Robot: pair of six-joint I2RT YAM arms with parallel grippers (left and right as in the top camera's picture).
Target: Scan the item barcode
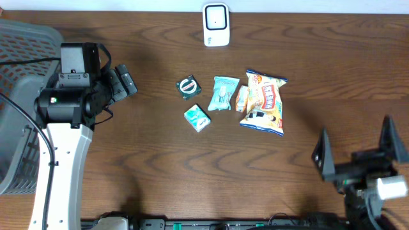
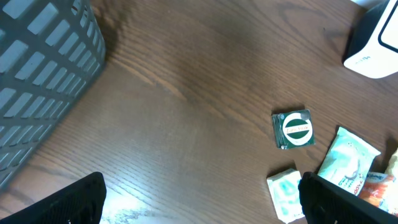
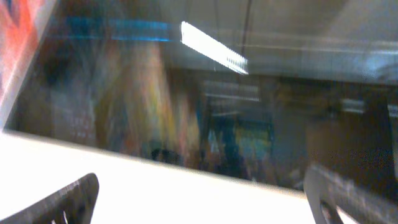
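Several packaged items lie mid-table: a dark green packet with a round label (image 1: pixel 188 87) (image 2: pixel 293 129), a small teal-and-white pack (image 1: pixel 197 117) (image 2: pixel 285 194), a light-blue pouch (image 1: pixel 223 92) (image 2: pixel 348 158), a small orange packet (image 1: pixel 241 98) and a large snack bag (image 1: pixel 265 102). The white barcode scanner (image 1: pixel 216 24) (image 2: pixel 376 43) stands at the far edge. My left gripper (image 1: pixel 126 82) (image 2: pixel 202 202) hovers open left of the items, holding nothing. At the near right my right gripper (image 1: pixel 358 148) (image 3: pixel 205 199) is open and empty; its blurred view faces away from the table.
A grey slatted basket (image 1: pixel 19 51) (image 2: pixel 43 74) fills the far left, beside the left arm's base. The wooden table (image 1: pixel 160 160) lies between the two arms.
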